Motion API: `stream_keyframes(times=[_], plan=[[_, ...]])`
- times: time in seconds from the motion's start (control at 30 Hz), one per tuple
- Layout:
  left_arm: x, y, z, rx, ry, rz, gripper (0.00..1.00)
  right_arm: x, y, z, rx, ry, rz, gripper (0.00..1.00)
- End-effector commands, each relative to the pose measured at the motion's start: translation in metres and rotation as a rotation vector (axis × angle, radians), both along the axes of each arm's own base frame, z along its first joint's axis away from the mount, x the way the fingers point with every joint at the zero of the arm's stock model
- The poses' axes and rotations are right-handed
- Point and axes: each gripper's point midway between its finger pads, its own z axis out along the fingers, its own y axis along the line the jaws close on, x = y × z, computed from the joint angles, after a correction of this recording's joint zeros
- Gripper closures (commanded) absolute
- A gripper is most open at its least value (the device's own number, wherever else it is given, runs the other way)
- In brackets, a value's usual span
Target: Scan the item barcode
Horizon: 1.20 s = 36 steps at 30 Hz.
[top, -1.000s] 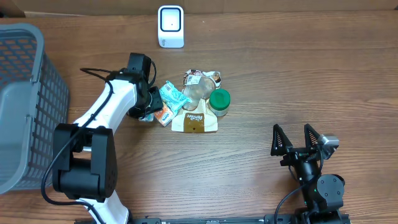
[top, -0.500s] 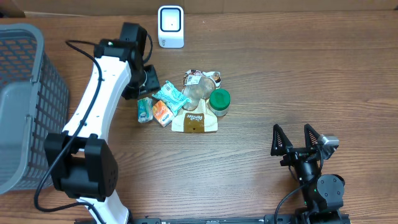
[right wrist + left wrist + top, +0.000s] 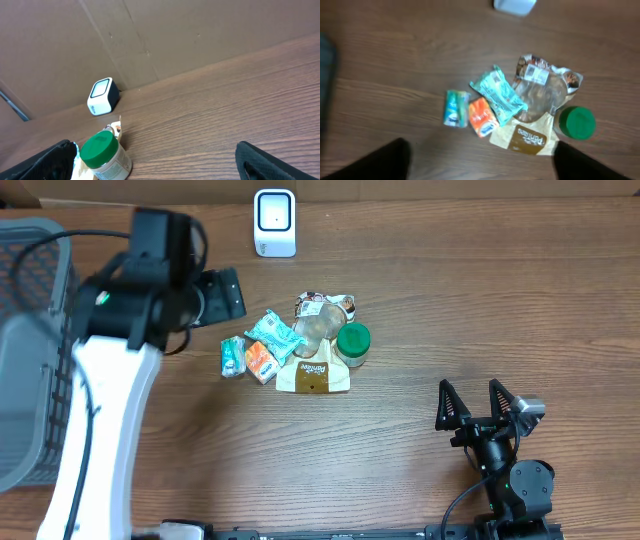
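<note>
Risen clear of the heap point(image 3: 315, 345), the left tool point(image 3: 228, 296) hangs wide open and empty in the overhead view, with the teal packet point(image 3: 232, 357) on the tabletop point(image 3: 450, 300) near it. The right tool point(image 3: 478, 405), open and empty too, sits well apart. Left wrist view shows an orange packet point(image 3: 482, 116) just beside the teal one; right wrist view alone shows the scanner point(image 3: 102, 95) side-on.

The left arm point(image 3: 105, 390), blurred, covers part of the basket point(image 3: 30, 260), itself cut by the picture's edge, while the left wrist view is soft, the packets point(image 3: 495, 95) showing unreadable print and the scanner point(image 3: 515, 5) cropped at the top.
</note>
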Motion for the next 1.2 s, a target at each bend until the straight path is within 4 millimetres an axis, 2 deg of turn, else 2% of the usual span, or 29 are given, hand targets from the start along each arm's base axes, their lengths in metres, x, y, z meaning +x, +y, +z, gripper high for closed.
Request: stream_keyframes(times=[0.0, 0.1, 0.17, 0.33, 1.17], plan=[[-0.007, 0.035, 0.023, 0.085, -0.072, 0.086, 0.01, 0.0, 0.0, -0.001, -0.004, -0.006, 0.002, 0.0], [-0.014, 0.065, 0.039, 0.12, -0.121, 0.173, 0.0, 0.0, 0.0, -0.001, -0.004, -0.006, 0.002, 0.0], [-0.016, 0.078, 0.044, 0.127, -0.141, 0.213, 0.01, 0.0, 0.0, -0.001, -0.003, -0.006, 0.002, 0.0], [-0.018, 0.092, 0.045, 0.135, -0.141, 0.257, 0.0, 0.0, 0.0, -0.001, -0.004, -0.006, 0.002, 0.0], [-0.02, 0.096, 0.043, 0.151, -0.134, 0.269, 0.0, 0.0, -0.001, -0.001, -0.004, -0.006, -0.007, 0.0]])
